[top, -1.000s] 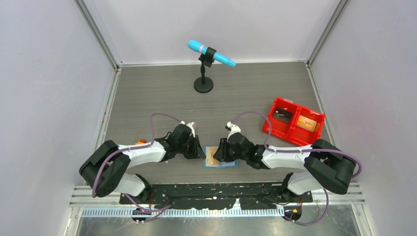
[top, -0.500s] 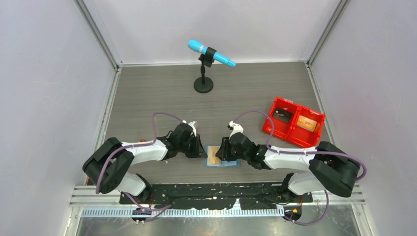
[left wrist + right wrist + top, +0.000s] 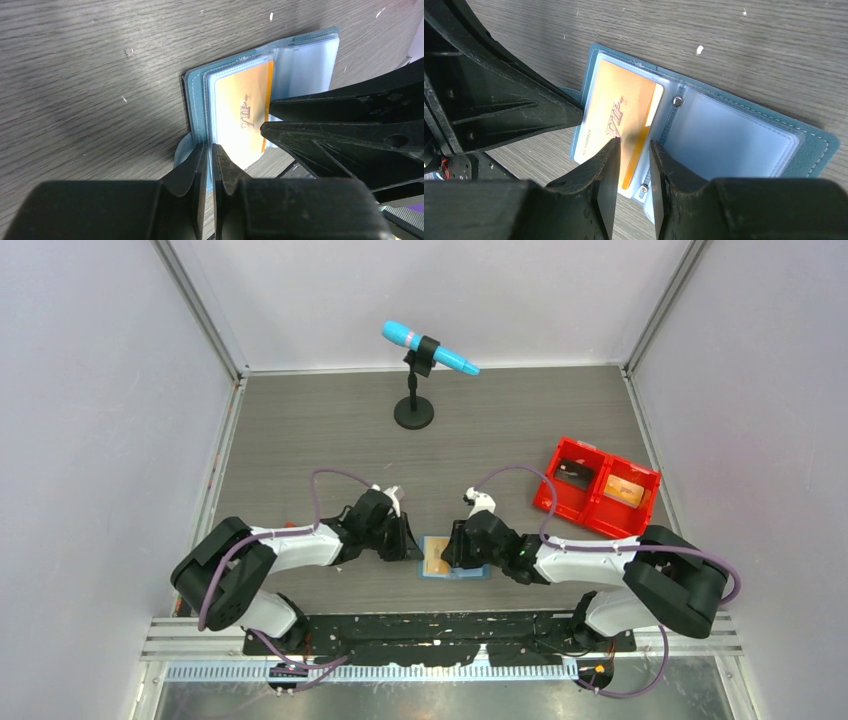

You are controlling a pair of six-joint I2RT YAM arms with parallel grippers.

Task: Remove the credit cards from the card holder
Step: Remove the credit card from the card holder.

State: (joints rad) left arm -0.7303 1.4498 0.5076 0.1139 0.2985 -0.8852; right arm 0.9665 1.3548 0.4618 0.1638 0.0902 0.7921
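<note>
Right gripper [image 3: 633,145] stands narrowly apart, its 2 fingers straddling the long edge of the orange-gold plastic credit card [image 3: 616,117]. The card lies in a clear sleeve of the open teal bifold card holder [image 3: 816,145]. Left gripper [image 3: 210,152], nearly closed, pinches the holder's edge against the grey wood-grain table [image 3: 749,35]. I judge I should close on the card's exposed edge and pull flat, along the sleeve.

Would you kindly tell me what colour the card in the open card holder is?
The credit card is orange-gold; the right wrist view shows it best.
</note>
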